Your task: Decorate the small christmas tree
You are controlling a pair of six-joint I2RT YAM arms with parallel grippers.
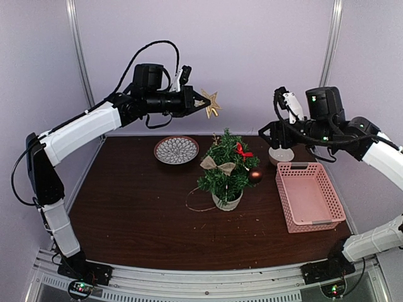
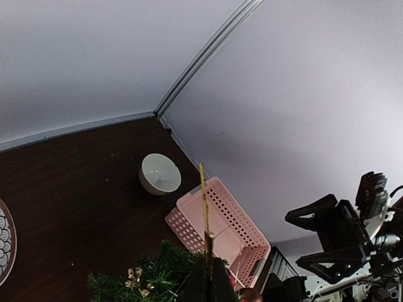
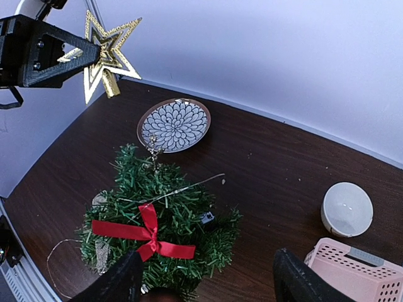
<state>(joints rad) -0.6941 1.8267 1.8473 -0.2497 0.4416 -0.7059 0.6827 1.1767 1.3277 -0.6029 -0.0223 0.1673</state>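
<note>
Our left gripper (image 1: 204,103), jaws pinched shut on the gold star (image 1: 213,104), hangs up-left of the small christmas tree (image 1: 227,170) standing upright mid-table, nearer its tip than our wide-open, empty right gripper (image 3: 208,267).

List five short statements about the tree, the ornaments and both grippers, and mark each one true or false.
1. The left gripper is shut on the gold star. True.
2. The gold star sits on top of the small christmas tree. False: it is held in the air, above and to the left of the treetop.
3. The right gripper is open and holds nothing. True.
4. The pink basket is full of ornaments. False: nothing shows inside it.
5. The red bow lies on the patterned plate. False: the bow is on the tree, and the plate is bare.
</note>
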